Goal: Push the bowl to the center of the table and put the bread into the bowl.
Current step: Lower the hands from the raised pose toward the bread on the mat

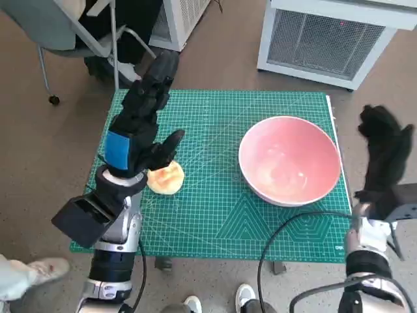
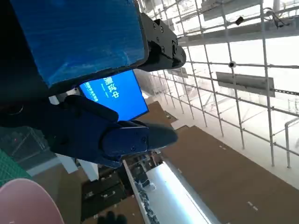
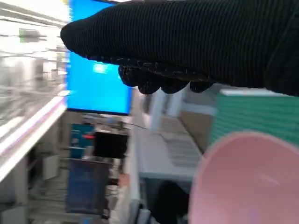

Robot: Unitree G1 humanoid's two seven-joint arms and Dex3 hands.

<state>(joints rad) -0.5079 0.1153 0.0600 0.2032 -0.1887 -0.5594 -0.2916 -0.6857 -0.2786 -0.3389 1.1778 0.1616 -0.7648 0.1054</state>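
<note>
Left hand point(image 1: 144, 120) above bread point(image 1: 165, 178); bowl point(image 1: 290, 160) well apart.

A pink bowl point(image 1: 290, 160) is seen on the right part of a green mat point(image 1: 215, 222), empty. The bread point(image 1: 166, 178) lies on the mat's left part, just beside the raised left hand point(image 1: 144, 117). The right hand point(image 1: 386, 153) is held up beyond the mat's right edge, holding nothing.
</note>
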